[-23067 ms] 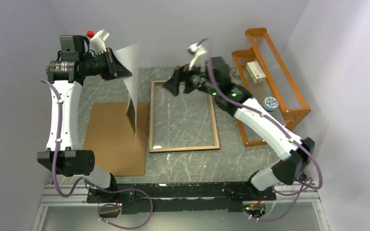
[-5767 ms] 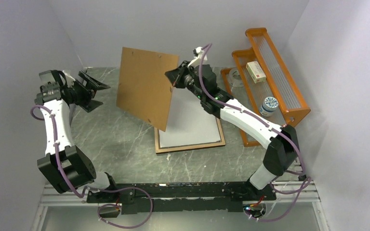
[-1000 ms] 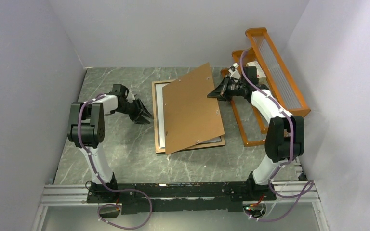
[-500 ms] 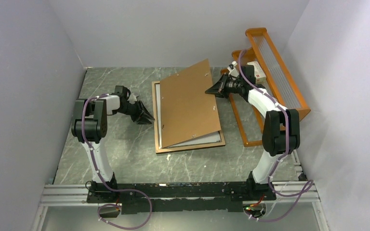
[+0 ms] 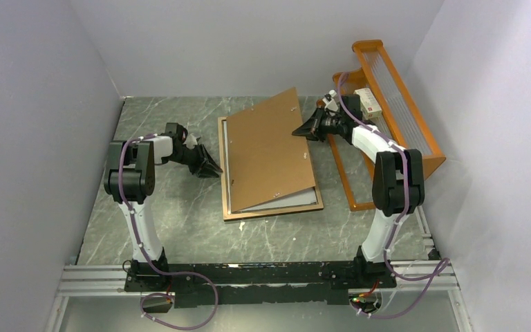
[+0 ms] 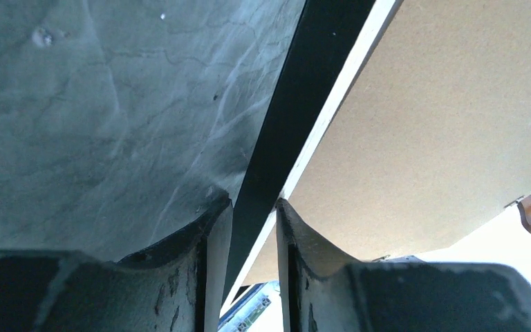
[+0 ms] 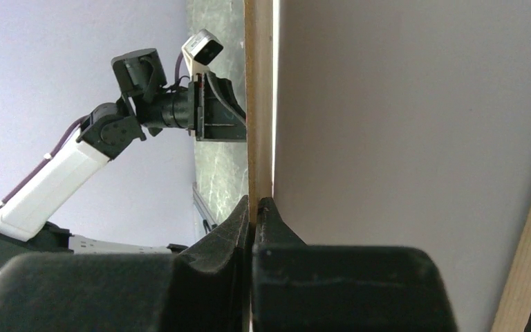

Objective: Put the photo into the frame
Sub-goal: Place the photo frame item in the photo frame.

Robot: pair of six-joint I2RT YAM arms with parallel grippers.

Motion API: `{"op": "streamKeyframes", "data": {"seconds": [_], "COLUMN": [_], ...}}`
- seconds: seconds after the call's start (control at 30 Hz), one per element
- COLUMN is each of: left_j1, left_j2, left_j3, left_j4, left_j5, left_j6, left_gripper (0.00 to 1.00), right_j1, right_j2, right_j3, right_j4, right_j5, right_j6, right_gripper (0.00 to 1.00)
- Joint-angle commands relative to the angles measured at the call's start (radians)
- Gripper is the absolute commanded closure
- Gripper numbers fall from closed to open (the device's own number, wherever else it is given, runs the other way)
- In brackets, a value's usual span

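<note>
The frame (image 5: 269, 213) lies flat at the centre of the grey, marble-veined surface (image 5: 173, 214), a thin rectangular border with its light-brown wooden back facing up. Inside it lies the photo (image 5: 297, 200), plain white side up. From above it shows only as a pale strip along the frame's lower edge and a narrower one down the left. The rest is covered by the backing board (image 5: 266, 155), a smooth, matte brown rectangular sheet with a few small fittings on its face. The board sits tilted, its lower-left part down over the frame and its upper-right corner raised past the frame's top edge. The right pincer (image 5: 299, 131) is closed on the board's thin right-hand edge. Its wrist view shows the two dark fingers pressed together on the tan, fibrous cut edge, with the photo's plain white side in shade on the right. The left pincer (image 5: 211, 168) sits low at the frame's left border, in the middle left of the overhead view. In its wrist view the curved black fingers (image 6: 214, 228) stand a narrow gap apart. A glossy black band of the frame's side shows through that gap, with a thin white line and the board's tan upper face to its right. It cannot be told whether the fingers pinch the frame or only stand against it. At the right edge stands the orange rack (image 5: 431, 160), made of translucent ribbed rails, with a small white box (image 5: 368, 101) on it.
</note>
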Motion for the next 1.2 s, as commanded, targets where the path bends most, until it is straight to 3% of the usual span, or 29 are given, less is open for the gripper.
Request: {"op": "streamKeyframes", "data": {"seconds": [0.0,0.67,1.17], "left_j1": [-0.005,-0.004,-0.004], "left_j2": [0.031,0.053,0.058], "left_j3": [0.014,0.028,0.032], "left_j4": [-0.001,0.01,0.013], "left_j5": [-0.044,-0.052,-0.053], "left_j6": [0.035,0.023,0.021], "left_gripper": [0.65,0.65,0.66], "right_j1": [0.014,0.024,0.025], "right_j2": [0.023,0.053,0.041], "right_j3": [0.072,0.143,0.126], "right_j4": [0.034,-0.153,-0.099], "right_j5": [-0.053,-0.042,-0.054], "right_j6": [0.006,-0.06,-0.027], "right_gripper": [1.0,1.0,1.0]}}
